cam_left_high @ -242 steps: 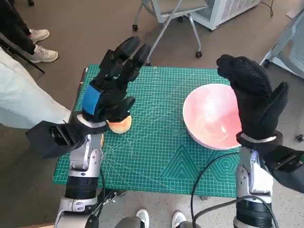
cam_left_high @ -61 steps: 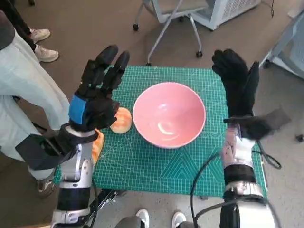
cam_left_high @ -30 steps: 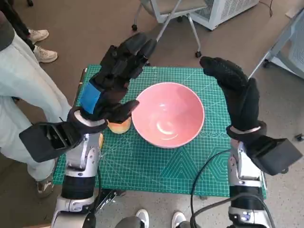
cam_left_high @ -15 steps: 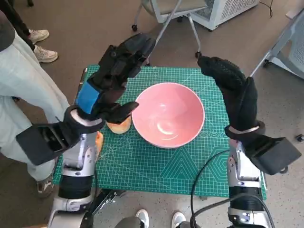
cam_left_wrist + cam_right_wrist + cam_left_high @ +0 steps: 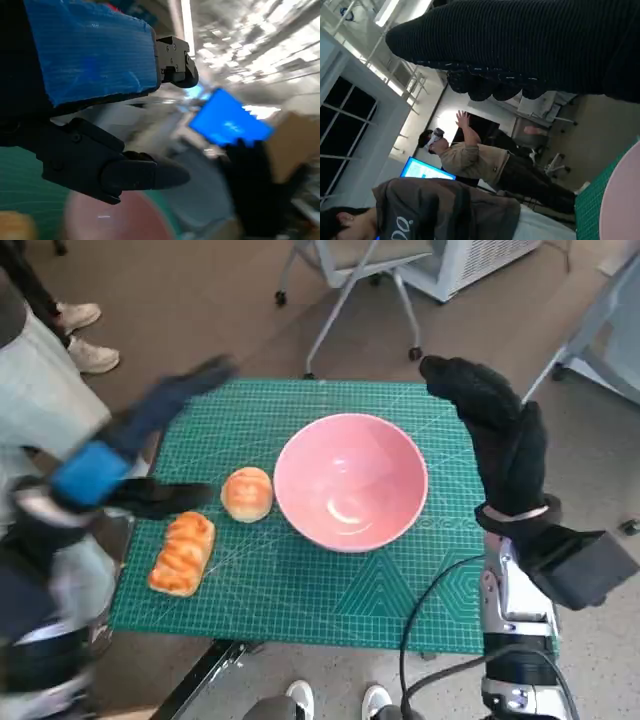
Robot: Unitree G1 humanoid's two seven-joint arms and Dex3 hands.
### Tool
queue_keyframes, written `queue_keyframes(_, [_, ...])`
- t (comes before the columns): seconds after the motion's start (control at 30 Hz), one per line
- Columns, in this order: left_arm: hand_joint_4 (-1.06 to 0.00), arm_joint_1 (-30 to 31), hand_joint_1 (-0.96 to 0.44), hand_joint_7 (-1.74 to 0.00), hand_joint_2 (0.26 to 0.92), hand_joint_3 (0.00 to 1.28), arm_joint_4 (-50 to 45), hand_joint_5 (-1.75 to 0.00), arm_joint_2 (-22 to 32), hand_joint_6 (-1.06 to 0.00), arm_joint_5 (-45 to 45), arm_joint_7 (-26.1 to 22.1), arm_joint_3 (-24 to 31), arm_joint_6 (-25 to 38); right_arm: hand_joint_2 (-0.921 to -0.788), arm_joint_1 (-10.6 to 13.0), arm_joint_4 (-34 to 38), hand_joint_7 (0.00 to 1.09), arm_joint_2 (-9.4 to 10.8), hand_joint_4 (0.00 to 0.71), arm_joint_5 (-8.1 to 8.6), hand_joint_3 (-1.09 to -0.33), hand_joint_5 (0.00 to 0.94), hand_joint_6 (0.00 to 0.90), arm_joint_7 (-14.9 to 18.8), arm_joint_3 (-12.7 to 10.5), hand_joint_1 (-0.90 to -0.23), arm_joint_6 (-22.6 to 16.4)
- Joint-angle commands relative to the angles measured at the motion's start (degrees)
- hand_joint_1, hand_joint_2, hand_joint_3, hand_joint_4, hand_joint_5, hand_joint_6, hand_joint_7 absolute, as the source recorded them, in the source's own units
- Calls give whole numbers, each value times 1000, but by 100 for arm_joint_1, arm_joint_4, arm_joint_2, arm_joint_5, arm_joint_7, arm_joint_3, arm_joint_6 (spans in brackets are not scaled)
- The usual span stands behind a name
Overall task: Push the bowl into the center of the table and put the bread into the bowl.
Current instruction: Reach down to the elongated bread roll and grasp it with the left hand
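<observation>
The table point(image 5: 330, 600), covered by a green cutting mat, carries three items. The pink bowl point(image 5: 350, 482) sits upright at about the middle of the table, with nothing in it. A round bread roll point(image 5: 247, 493) lies on the mat just beside the bowl's left rim; whether they touch cannot be told. A longer braided bread point(image 5: 182, 553) lies further toward the near left corner, close to the roll but apart from it.

The right hand point(image 5: 497, 435), in the black knitted glove, is raised over the table's right side, fingers extended and close together, holding nothing and clear of the bowl. The left hand point(image 5: 125, 455) is blurred at the table's left edge, above and left of both breads. It grips nothing and its fingers reach out, loosely spread. The left wrist view confirms no object between its fingers point(image 5: 125, 172).

In the right wrist view, two persons point(image 5: 485, 165) are seen beyond the table, one with an arm raised.
</observation>
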Motion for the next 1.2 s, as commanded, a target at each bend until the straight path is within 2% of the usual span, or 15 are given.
queue_keyframes(0.03, [-166, 478, -553, -463, 874, 54, -450, -2, 520, -86, 97, -80, 325, 412, -921, 79, 80, 513, 36, 207, 12, -765, 0, 91, -57, -3, -708, 103])
queue_keyframes(0.2, [-173, 863, -441, -286, 833, 7, -576, -1, 790, -208, 207, -69, 514, 498, -921, 52, 124, 523, 65, 206, -29, -767, 0, 85, -82, 4, -697, 72])
queue_keyframes(0.4, [-179, 1284, -384, -144, 817, 2, -720, 0, 1045, -286, 241, -191, 619, 707, -921, 16, 120, 533, 71, 202, -21, -772, 0, 79, -68, 27, -687, 76])
queue_keyframes(0.6, [-180, 1678, -374, -97, 822, 4, -1018, 0, 1154, -309, 448, -111, 690, 1082, -921, -15, 195, 540, 70, 200, 28, -773, 0, 74, -10, 24, -688, 51])
queue_keyframes(0.97, [-221, 2313, -389, -44, 834, 3, -1635, -5, 803, -363, 1211, 460, 593, 1536, -921, -30, 326, 552, 81, 201, 124, -774, 0, 67, 74, 6, -690, -1])
queue_keyframes(1.2, [-229, 2646, -408, -26, 860, 11, -2188, -3, 706, -372, 2047, 706, 274, 2363, -921, -34, 356, 557, 58, 201, 192, -774, 1, 64, 119, -24, -693, 10])
